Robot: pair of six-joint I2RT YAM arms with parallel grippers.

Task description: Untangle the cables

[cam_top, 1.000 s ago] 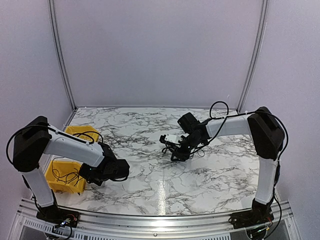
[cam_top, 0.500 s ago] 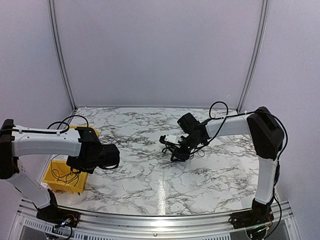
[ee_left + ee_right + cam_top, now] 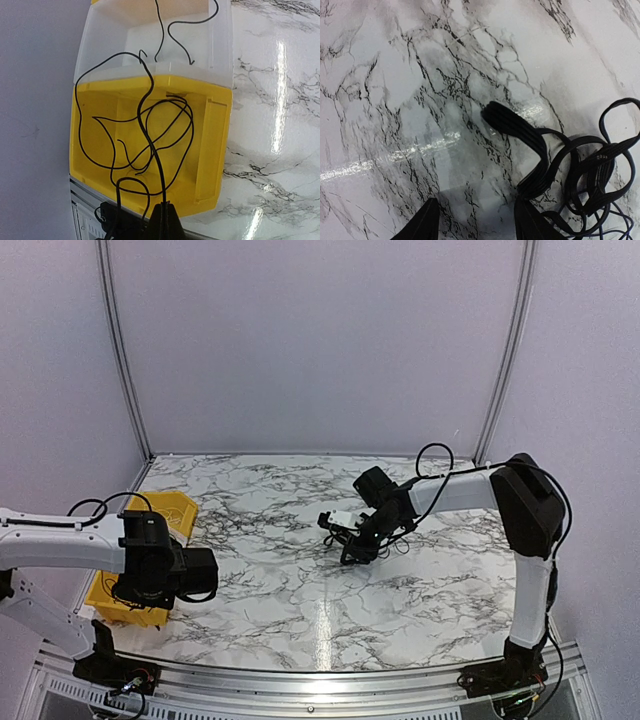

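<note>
A bunch of black cables (image 3: 570,170) lies looped on the marble table, and it also shows in the top view (image 3: 388,537). My right gripper (image 3: 477,222) is open just above the table. Its right finger (image 3: 530,222) is against the edge of the bunch; nothing is between the fingers. It shows in the top view (image 3: 350,545). My left gripper (image 3: 167,222) is shut on one thin black cable (image 3: 150,145), which runs up from the fingers and loops inside the near yellow bin (image 3: 212,150). In the top view the left gripper (image 3: 165,580) hangs over that bin (image 3: 115,605).
A second bin (image 3: 150,30) stands behind the near one, washed out in the left wrist view, with more thin wire ends in it; it is yellow in the top view (image 3: 170,505). The table's front rail (image 3: 320,680) runs along the near edge.
My left arm has swung left and drawn back, carrying its gripper from the table beside the bins to over the near yellow bin. The right arm has barely moved.
</note>
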